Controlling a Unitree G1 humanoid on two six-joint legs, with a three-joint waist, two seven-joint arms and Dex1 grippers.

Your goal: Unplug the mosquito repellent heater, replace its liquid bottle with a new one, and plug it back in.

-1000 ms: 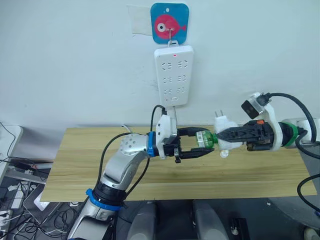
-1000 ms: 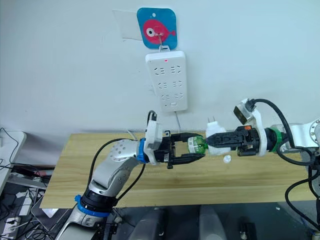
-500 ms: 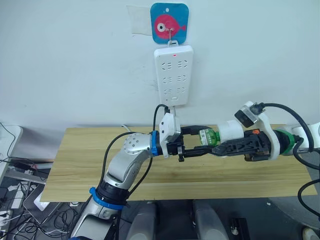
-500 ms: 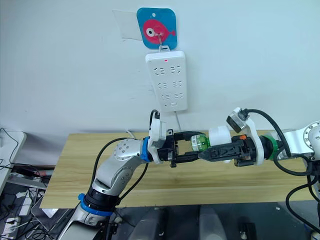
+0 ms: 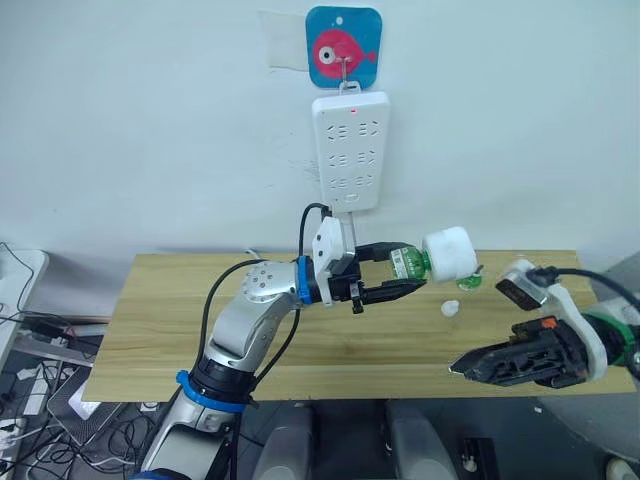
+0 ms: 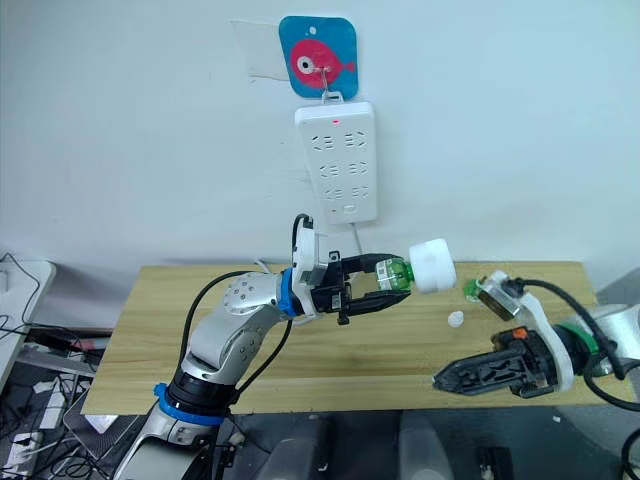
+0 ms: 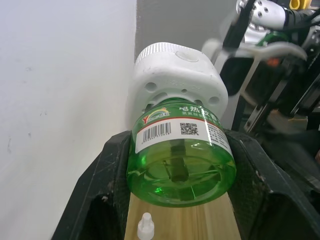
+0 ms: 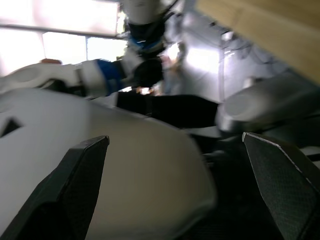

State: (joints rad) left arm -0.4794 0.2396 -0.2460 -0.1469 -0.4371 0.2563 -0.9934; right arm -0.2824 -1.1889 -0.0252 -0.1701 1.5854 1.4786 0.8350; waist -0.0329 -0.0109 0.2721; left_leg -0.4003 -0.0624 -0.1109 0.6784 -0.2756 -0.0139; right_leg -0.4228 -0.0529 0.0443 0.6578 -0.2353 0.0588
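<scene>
The left claw (image 5: 398, 281) was clamped on the green liquid bottle (image 7: 180, 160) of the light, slick mosquito repellent heater (image 5: 449, 254) above the bench (image 5: 330, 340), best gripped by its white body; right claw (image 5: 470, 368) empty, fingers apart

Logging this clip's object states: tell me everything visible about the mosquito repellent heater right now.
The heater is a small white rounded plastic unit with a ribbed round end and small holes around its base. It is unplugged, held in the air above the table, lying roughly level below the power strip. A clear green bottle of liquid with a barcode label is seated in it. The left gripper clamps the bottle, not the heater. The right gripper hangs apart, lower down.
</scene>
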